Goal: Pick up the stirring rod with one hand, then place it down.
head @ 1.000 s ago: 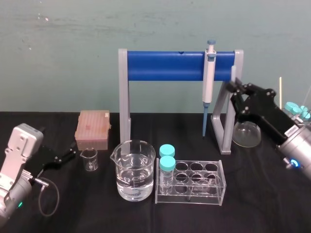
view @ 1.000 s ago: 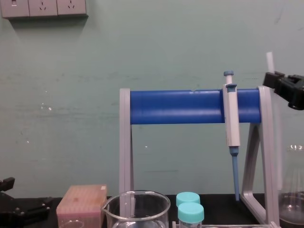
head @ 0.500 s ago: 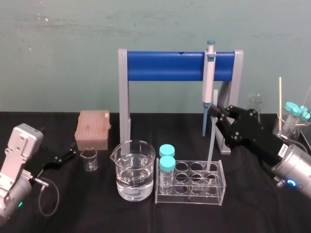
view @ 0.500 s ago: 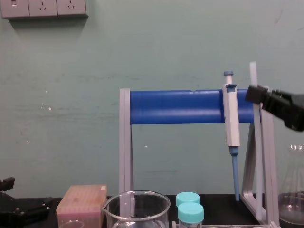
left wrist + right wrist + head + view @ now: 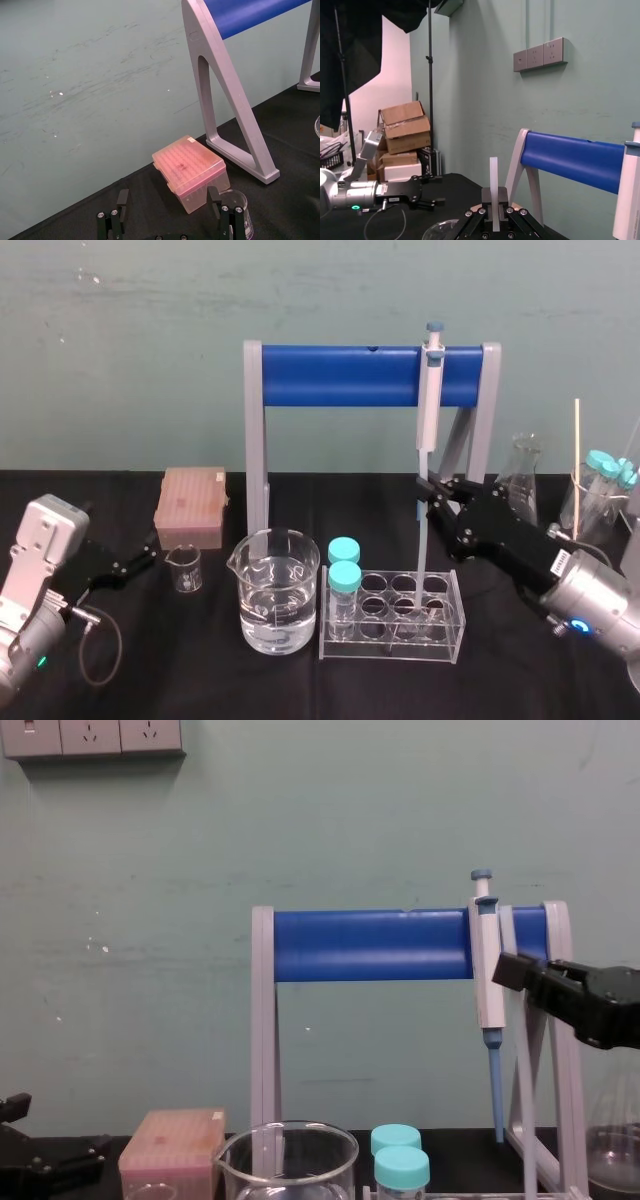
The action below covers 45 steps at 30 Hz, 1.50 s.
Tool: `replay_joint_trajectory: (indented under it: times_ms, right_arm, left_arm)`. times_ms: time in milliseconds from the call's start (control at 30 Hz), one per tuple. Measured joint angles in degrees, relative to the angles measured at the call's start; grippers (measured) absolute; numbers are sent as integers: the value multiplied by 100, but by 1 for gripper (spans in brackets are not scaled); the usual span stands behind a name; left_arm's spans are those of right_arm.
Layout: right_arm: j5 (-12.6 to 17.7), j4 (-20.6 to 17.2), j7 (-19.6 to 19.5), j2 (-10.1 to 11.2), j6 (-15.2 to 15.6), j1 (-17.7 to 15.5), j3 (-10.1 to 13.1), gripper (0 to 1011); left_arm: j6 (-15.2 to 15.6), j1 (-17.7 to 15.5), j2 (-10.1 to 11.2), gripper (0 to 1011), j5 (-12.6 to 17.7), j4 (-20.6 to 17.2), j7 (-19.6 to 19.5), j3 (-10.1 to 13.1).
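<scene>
Over the clear tube rack, right gripper clenched on the stirring rod, rod upright, lower end reaching the rack's top, pipette just behind, left gripper low on the table, jaws apart.

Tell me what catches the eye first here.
The tall stand with its blue bar fills the back centre, a pipette hanging from it. In front, the right gripper holds the stirring rod nearly upright, lower end down at the clear tube rack. The left gripper sits open at far left, by the pink box.
</scene>
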Motion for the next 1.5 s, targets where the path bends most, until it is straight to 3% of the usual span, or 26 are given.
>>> replay_joint_trajectory:
  times_ms: [667,1500]
  right_arm:
    - [-206,825,-115,-216,-4,517,-478,64]
    - [-420,1112,-275,-283,255,561,-707,64]
  left_arm:
    - [0,0,0,1000,0,0,0,0]
    - [0,0,0,1000,0,0,0,0]
